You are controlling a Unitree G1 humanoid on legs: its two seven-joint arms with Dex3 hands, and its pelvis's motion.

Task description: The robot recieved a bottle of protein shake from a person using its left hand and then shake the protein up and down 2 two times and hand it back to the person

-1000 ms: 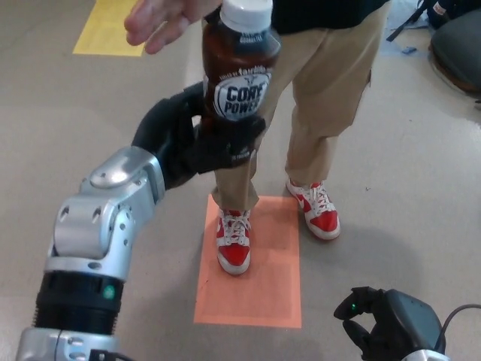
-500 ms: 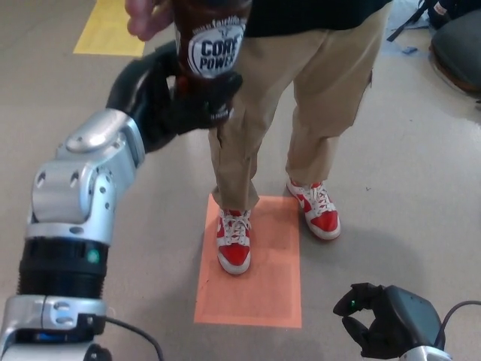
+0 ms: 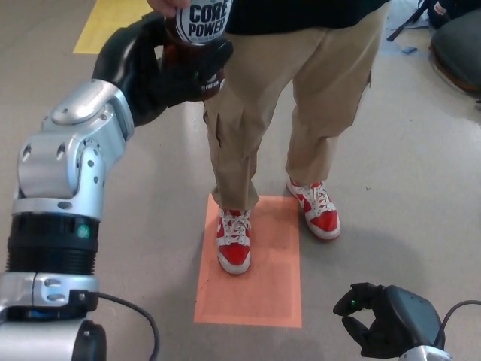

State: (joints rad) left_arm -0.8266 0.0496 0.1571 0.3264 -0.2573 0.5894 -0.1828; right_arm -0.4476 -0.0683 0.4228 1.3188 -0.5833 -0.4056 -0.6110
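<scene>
Black fingers of the left hand were wrapped around the upright protein shake bottle, its top cropped out.

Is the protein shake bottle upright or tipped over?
Upright: the brown bottle with the white Core Power label reads level in the black left hand; its cap is out of frame.

We see the dark brown bottle upright at top edge, "CORE POWER" label facing us, cap cropped.
</scene>
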